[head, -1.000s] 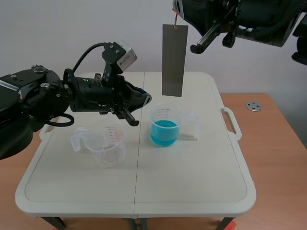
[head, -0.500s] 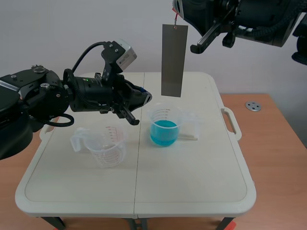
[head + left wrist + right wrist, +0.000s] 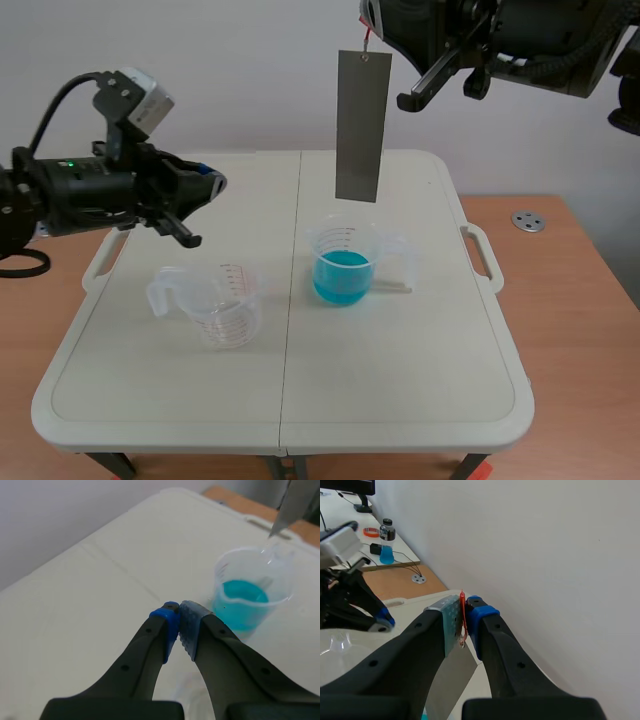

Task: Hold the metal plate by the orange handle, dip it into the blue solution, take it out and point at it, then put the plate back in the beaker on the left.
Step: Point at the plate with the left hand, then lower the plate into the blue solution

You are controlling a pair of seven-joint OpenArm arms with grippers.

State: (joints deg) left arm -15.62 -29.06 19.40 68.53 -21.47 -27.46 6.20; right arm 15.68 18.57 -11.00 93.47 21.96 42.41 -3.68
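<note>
Starting wide: the white table [image 3: 400, 370] carries two clear beakers, and my right arm is raised high over its far edge. From it hangs the metal plate [image 3: 361, 125], long axis straight up and down, well clear of everything below.

Right under the plate's lower edge, just past the table's centre seam toward the right edge, is the beaker of blue solution [image 3: 343, 265]. The empty beaker [image 3: 228, 305] is toward the left edge and a little nearer the front edge. So it's straight down for the blue, and across the seam and down for the left beaker. I can't tell whether the plate is wet. My guess is the carry to the left beaker is what's coming, and that's the right arm's job, since it has the plate.

My left arm is above the table's far left corner, well apart from the plate. The left gripper [image 3: 179, 616] has its pads pressed together on nothing, tips aimed toward the blue beaker.

Now the small stuff: my right gripper [image 3: 465, 614] is clamped on the orange handle [image 3: 462, 605], a thin wire loop at the plate's top edge. That's a slim hold, so I expect the plate to swing if I move fast.
</note>
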